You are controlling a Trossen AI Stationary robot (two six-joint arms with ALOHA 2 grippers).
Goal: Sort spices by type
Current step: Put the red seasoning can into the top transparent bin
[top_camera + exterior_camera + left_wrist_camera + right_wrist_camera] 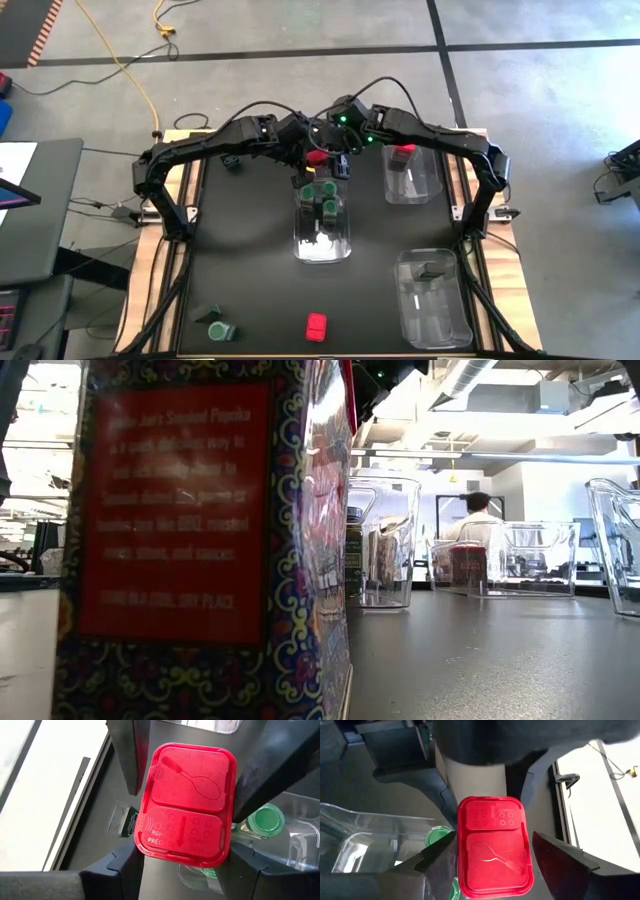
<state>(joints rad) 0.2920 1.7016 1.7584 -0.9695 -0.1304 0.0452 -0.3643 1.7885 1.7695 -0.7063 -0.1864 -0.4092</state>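
A red spice box with a spoon-marked lid [187, 805] hangs in the air over the far end of the middle bin [323, 235], which holds green-topped jars [322, 195]. My left gripper [192, 775] is shut on this box [317, 157]. My right gripper [492, 852] is open, with one finger on each side of the same red box [495, 850]. A second red box [402, 155] sits in the far right bin. A third red box [316, 326] stands on its base at the near edge and fills the low view [190, 530]. My left gripper pinches the red box between its two fingers [127, 760], one on each long side just below the lid's edge [150, 775]. The fingers slant down from above, from the table's left. The box is lifted clear, lid up. Whether my right gripper touches the box, I cannot tell.
A clear bin at the near right [432, 295] holds a dark container. A green-topped jar [218, 330] and a dark one [205, 315] lie near the left near corner, and another dark one [232, 160] lies far left. A person [480, 510] shows far behind the table.
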